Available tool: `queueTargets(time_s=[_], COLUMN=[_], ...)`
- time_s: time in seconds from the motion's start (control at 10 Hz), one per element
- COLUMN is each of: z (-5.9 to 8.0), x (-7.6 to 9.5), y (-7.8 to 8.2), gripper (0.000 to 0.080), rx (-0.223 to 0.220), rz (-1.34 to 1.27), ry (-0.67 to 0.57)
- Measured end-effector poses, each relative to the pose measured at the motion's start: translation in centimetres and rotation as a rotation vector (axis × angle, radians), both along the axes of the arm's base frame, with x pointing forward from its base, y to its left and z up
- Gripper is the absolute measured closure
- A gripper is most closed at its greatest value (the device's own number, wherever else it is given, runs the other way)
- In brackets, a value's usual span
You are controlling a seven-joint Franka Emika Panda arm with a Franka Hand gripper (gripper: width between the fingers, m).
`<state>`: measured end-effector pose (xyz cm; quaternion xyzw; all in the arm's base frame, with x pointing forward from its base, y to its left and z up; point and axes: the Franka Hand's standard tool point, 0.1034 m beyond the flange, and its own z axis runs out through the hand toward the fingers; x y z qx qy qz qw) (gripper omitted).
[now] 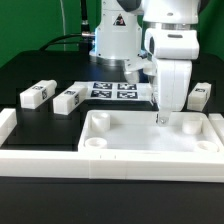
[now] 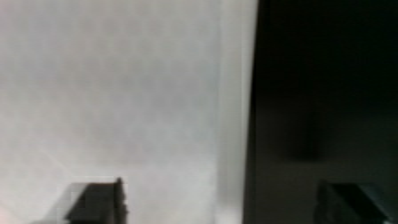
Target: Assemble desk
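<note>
I am holding my gripper (image 1: pixel 164 118) with jaws apart and empty, astride the far rim of the tabletop (image 1: pixel 150 160); the nearest leg block (image 1: pixel 200 97) is lying just beside it, toward the exterior view's right

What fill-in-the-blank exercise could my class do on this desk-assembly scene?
1. The robot's two-finger tool, lowered over the large white tray-like plastic tabletop, is ____, with the tabletop's far rim between its fingers.
2. On the exterior view's left of the thin flat white marker board lie ____ small white rectangular plastic leg blocks.
3. The table under the parts is coloured ____.
Missing words: open; two; black.
</note>
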<state>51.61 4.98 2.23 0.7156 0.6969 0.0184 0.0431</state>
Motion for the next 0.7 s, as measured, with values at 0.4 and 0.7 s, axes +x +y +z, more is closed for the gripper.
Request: queueTargets(time_s=[0.4,0.7], z=[5.4,6.3], x=[-0.9,-1.9], y=[0.9,1.7], gripper=[0.0155,0.0150], rx=[-0.018,-0.002], rz=[-0.079,-0.141], ry=[-0.029,-0.053])
